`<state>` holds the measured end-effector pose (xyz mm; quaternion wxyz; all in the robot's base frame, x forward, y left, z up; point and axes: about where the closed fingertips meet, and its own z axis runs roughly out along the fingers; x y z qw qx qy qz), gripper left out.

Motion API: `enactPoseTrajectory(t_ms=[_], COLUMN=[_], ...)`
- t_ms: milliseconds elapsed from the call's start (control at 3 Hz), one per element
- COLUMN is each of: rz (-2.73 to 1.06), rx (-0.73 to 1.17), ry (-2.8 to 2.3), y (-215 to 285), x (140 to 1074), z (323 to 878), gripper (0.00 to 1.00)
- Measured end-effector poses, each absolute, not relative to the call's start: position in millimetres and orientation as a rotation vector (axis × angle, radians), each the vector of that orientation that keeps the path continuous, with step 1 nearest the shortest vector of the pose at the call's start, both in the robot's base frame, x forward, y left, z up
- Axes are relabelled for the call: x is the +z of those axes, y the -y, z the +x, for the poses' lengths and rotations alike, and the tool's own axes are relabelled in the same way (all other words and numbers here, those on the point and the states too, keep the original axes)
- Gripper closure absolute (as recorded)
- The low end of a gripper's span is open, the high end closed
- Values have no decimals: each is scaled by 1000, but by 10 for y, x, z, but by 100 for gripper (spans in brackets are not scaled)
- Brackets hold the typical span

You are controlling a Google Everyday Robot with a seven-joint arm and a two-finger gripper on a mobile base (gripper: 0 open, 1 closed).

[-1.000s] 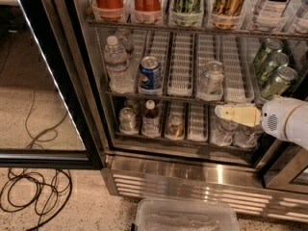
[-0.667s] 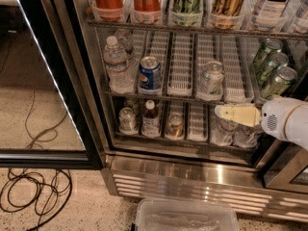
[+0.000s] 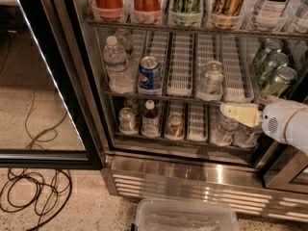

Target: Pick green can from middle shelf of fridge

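- My gripper (image 3: 232,112) sits at the right of the camera view, its pale yellow tip pointing left, level with the front rail of the middle shelf (image 3: 168,96)
- Whether it is spread or closed: I cannot tell; only one flat pale slab shows, and nothing is seen held in it
- The tip is outside the fridge (image 3: 192,177), in front of the bottles on the shelf below, and touches no drink that I can make out
- My white wrist housing (image 3: 286,126) follows to the right, just below the right end of the middle shelf
- The green can (image 3: 279,82) stands in the far-right lane of the middle shelf, foremost of three green cans in a row
- Key relation: the can lies up and to the right of my tip, nearer my wrist than my tip, so I point away from it
- The can's long axis is upright on the rack; it appears to lean, silver top to the upper right
- Judgement: I must draw back right, rise and re-aim into that lane
- Not targets: the silver-white can (image 3: 211,77) up-left of my tip and the blue Pepsi can (image 3: 149,73) further left
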<state>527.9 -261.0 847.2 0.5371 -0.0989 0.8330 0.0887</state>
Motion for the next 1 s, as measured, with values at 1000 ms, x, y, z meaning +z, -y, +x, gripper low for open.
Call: enactPoseTrajectory(t_ms=[1000], rz=[-127], rx=[86], ry=[-1961], y=[3054], x=[8331], z=[5377], gripper=[19])
